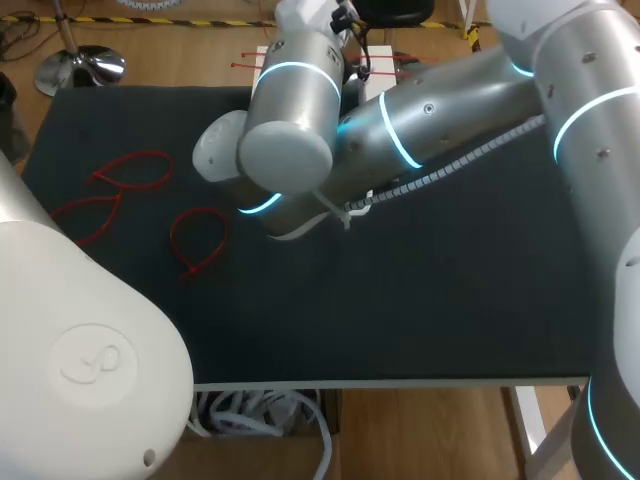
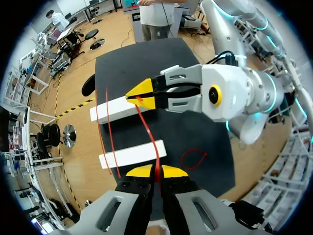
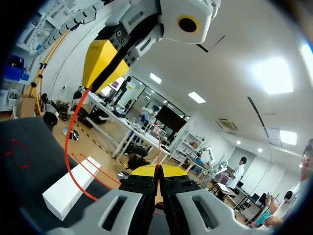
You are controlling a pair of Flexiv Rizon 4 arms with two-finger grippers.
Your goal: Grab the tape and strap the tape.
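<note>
A thin red strap (image 2: 147,128) runs between my two grippers above the far edge of the black mat. In the left wrist view my left gripper (image 2: 156,171) is shut on one end. My right gripper (image 2: 139,97) pinches the other end just ahead, over a white block (image 2: 117,108). Seen from the right wrist, my right gripper (image 3: 157,172) is shut on the strap. The strap (image 3: 68,142) bows in a curve up to my left gripper (image 3: 100,63). In the head view both grippers are hidden behind the arm links (image 1: 295,100).
Three red looped straps (image 1: 130,172), (image 1: 85,215), (image 1: 200,240) lie on the left part of the black mat (image 1: 420,300). Two white blocks (image 2: 132,154) jut past the mat's far edge with loose red straps (image 2: 108,132) laid across them.
</note>
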